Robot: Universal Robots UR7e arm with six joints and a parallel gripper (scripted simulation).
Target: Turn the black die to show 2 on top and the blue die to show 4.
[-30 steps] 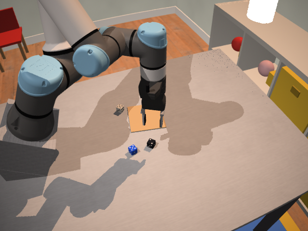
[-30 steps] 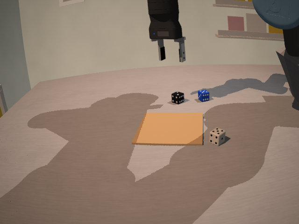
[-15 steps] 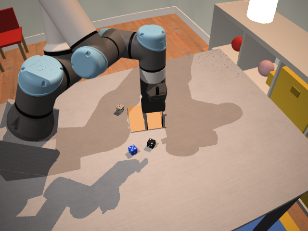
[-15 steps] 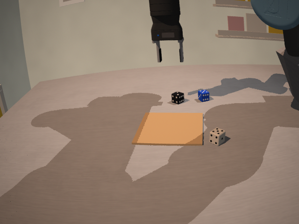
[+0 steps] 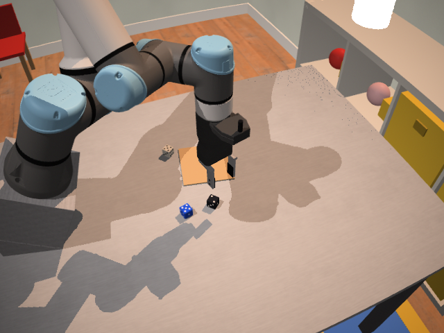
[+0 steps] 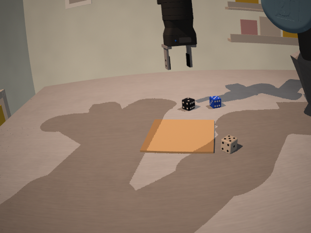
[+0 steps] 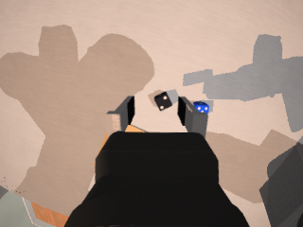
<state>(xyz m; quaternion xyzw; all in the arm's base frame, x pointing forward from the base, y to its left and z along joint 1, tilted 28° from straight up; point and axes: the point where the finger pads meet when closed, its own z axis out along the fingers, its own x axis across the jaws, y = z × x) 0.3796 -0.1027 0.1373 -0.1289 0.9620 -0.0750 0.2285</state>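
Nearest to the exterior camera, find the white cubic die (image 5: 167, 150) (image 6: 229, 144), five on top, resting on the bench (image 5: 304, 243) (image 6: 112, 195) (image 7: 246, 19) just beside the flat orange square mat (image 5: 193, 172) (image 6: 185, 132) (image 7: 134, 129). Could be knocked and lose its five, from a low swing or careless placing near that edge. Look beyond the mat for the black die with white pips (image 5: 212, 201) (image 6: 188, 104) (image 7: 163, 100) and the glossy blue die (image 5: 186, 210) (image 6: 215, 102) (image 7: 201, 108), both off it, near each other; with descent badly centred, could push one into the other. Could also grip the black die across its corners, from poor alignment, and spoil the turn. Cannot tell its top number surely; seems five on the blue. As for the black parallel gripper (image 5: 222, 181) (image 6: 179, 67) (image 7: 156, 105), jaws fully wide, high above the bench, holding nothing, touching nothing.

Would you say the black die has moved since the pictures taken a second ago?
No, the black die shows no visible shift; judged against the orange mat, it remains in the same place.
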